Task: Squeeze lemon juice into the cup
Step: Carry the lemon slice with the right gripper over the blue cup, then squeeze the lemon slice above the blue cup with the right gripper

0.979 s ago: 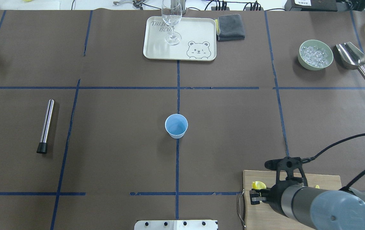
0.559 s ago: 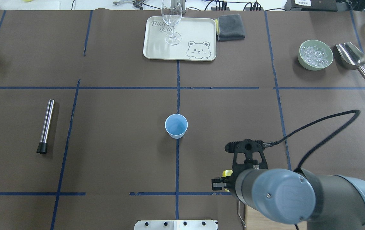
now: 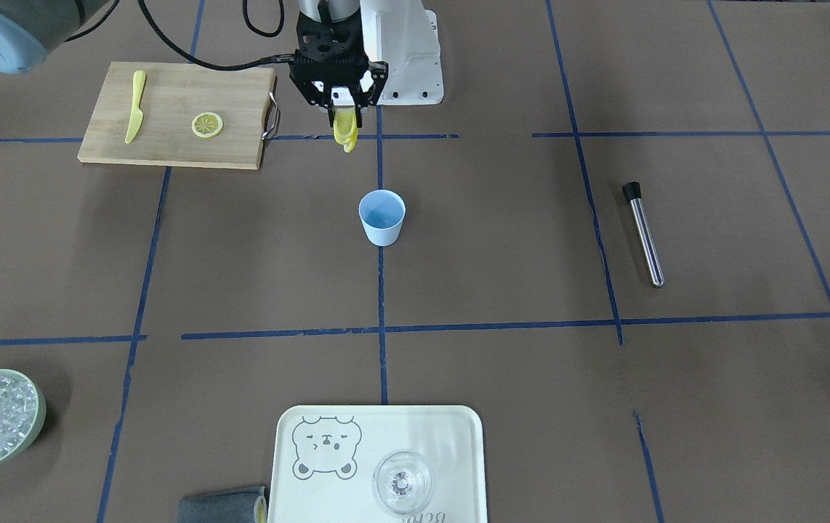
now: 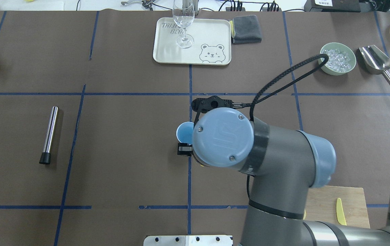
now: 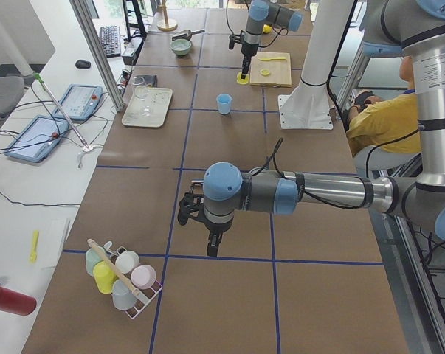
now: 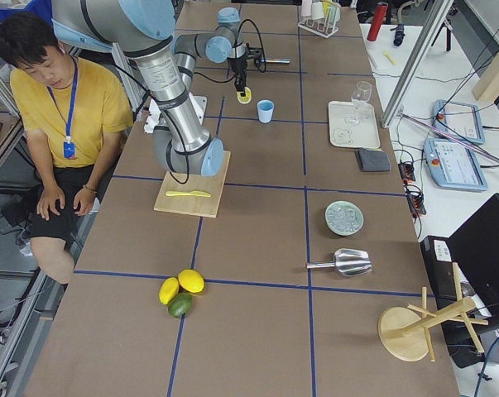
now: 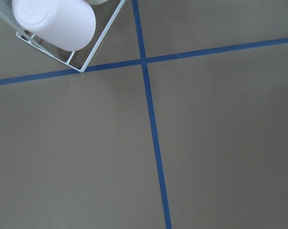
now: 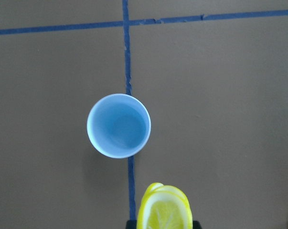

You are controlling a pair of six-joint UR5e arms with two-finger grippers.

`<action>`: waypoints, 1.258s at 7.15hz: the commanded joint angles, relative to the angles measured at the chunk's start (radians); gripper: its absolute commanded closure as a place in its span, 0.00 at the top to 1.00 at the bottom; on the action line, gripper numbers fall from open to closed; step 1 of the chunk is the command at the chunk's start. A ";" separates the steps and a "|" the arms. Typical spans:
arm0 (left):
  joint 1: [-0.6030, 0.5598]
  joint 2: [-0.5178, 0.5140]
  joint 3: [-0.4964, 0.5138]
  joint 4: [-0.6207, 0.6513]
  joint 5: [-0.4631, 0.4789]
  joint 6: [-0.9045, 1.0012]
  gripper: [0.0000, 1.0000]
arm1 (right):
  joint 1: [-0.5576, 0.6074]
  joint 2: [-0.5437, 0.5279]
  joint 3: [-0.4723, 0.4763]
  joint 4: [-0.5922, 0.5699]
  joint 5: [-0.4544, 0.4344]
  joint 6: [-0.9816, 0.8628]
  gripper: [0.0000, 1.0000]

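Fingers of the right gripper (image 3: pixel 344 109) are clamped on the lemon (image 3: pixel 346 133), wrist pointing straight down, lemon up in the air just robot-side of the cup (image 3: pixel 381 218). Left gripper (image 5: pixel 212 247), empty; whether it's open, can't tell.

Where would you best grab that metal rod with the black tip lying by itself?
Probably mid-shaft, coming straight down from above. The metal rod lies flat on the table, so pinching across its thin width suits it; the rounded, shiny steel looks slippery, so a centred hold seems safest.

right claw (image 3: pixel 343 110) | moved from cutting board (image 3: pixel 175 109) to beside cup (image 3: pixel 381 216) | lemon (image 3: pixel 346 132) carried along, clamped
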 commanded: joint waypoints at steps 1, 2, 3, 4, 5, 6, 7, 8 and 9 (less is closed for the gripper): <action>0.000 0.000 0.000 0.000 0.000 0.000 1.00 | 0.035 0.073 -0.170 0.101 0.002 -0.003 0.12; 0.000 0.000 0.002 0.000 0.000 0.000 1.00 | 0.041 0.088 -0.230 0.143 0.001 -0.003 0.12; 0.000 0.000 0.003 0.000 0.000 0.000 1.00 | 0.042 0.091 -0.236 0.144 0.001 -0.007 0.12; 0.000 0.001 0.005 0.000 0.000 0.000 1.00 | 0.047 0.091 -0.237 0.142 0.001 -0.013 0.13; 0.000 0.003 0.005 0.001 0.000 0.000 1.00 | 0.064 0.093 -0.237 0.142 0.002 -0.036 0.13; 0.000 0.003 0.005 0.002 0.000 0.000 1.00 | 0.068 0.093 -0.241 0.142 0.002 -0.058 0.13; 0.000 0.003 0.006 0.002 0.000 0.000 1.00 | 0.070 0.093 -0.250 0.145 0.001 -0.062 0.13; 0.000 0.003 0.014 0.002 -0.002 0.000 1.00 | 0.073 0.093 -0.252 0.145 0.001 -0.064 0.13; 0.000 0.003 0.014 0.002 0.000 0.000 1.00 | 0.073 0.098 -0.252 0.145 0.001 -0.064 0.13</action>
